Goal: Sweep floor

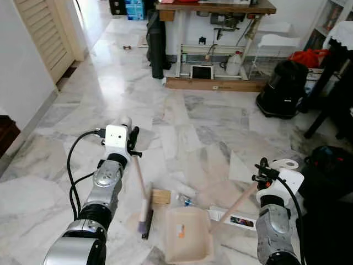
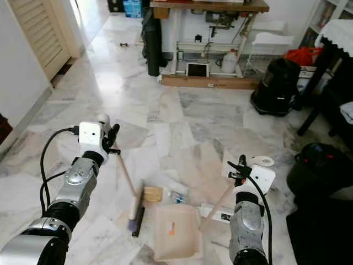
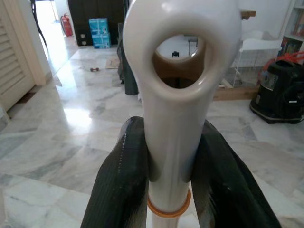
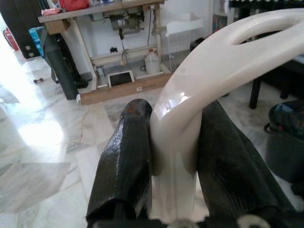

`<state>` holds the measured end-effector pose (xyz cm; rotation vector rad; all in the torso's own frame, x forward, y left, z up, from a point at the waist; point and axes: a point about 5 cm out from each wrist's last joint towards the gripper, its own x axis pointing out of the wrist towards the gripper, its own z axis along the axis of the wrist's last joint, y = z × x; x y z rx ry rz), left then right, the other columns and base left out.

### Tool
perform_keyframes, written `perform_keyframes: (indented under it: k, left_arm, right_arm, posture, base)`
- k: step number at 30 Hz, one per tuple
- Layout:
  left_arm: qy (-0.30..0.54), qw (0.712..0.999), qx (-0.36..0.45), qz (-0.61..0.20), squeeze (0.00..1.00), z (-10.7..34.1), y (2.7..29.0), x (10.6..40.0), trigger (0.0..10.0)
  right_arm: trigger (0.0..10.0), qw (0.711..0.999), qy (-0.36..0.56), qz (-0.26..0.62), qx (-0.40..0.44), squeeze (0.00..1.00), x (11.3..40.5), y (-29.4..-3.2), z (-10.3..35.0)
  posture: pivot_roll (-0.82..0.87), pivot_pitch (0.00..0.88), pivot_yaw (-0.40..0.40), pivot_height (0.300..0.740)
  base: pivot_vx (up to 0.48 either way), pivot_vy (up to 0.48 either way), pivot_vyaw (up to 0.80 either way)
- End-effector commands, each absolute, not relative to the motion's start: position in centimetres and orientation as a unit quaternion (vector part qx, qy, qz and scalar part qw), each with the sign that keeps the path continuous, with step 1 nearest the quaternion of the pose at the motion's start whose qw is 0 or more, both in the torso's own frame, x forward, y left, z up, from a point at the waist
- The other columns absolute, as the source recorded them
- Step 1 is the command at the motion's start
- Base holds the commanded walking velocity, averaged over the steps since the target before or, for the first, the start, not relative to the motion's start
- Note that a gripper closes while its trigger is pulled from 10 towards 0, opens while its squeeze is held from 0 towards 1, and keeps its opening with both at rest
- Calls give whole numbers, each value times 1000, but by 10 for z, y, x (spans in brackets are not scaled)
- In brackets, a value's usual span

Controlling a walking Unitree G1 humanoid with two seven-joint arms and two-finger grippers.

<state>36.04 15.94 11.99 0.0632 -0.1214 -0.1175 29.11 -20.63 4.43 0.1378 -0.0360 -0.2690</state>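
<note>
Two tools: my L gripper [image 3: 168, 185] pinches broom [image 1: 144, 212] handle, R gripper [image 4: 175, 175] pinches dustpan [image 1: 188, 234] handle; I see pan empty, wrappers [image 1: 186, 200] just beside.

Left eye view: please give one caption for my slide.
Left claw holds the broom, right claw holds the dustpan on a marble floor.

I see open marble floor [image 1: 182, 127] ahead; a black vacuum cleaner [image 1: 282, 88] and dark table legs [image 1: 322, 105] crowd my right.
</note>
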Motion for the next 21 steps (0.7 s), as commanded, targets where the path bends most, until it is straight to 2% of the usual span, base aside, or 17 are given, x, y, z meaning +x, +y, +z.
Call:
perform_keyframes:
  k: [1, 3, 21]
  left_arm:
    - [-87, 994, 36, -56, 0, 133, 161, 364, 10000]
    - [-86, 994, 36, -56, 0, 133, 161, 364, 10000]
    - [-87, 994, 35, -59, 0, 134, 161, 365, 10000]
  right_arm:
    - [10000, 987, -35, -137, 71, 0, 294, -209, 51]
    - [10000, 987, -36, -138, 71, 0, 294, -209, 51]
    - [10000, 988, -30, -133, 66, 0, 293, -207, 49]
  posture:
    - [88, 2, -15, 740]
    - [88, 2, -15, 740]
    - [86, 7, -8, 740]
  base:
    - [0, 0, 0]
    - [0, 0, 0]
    - [0, 276, 0]
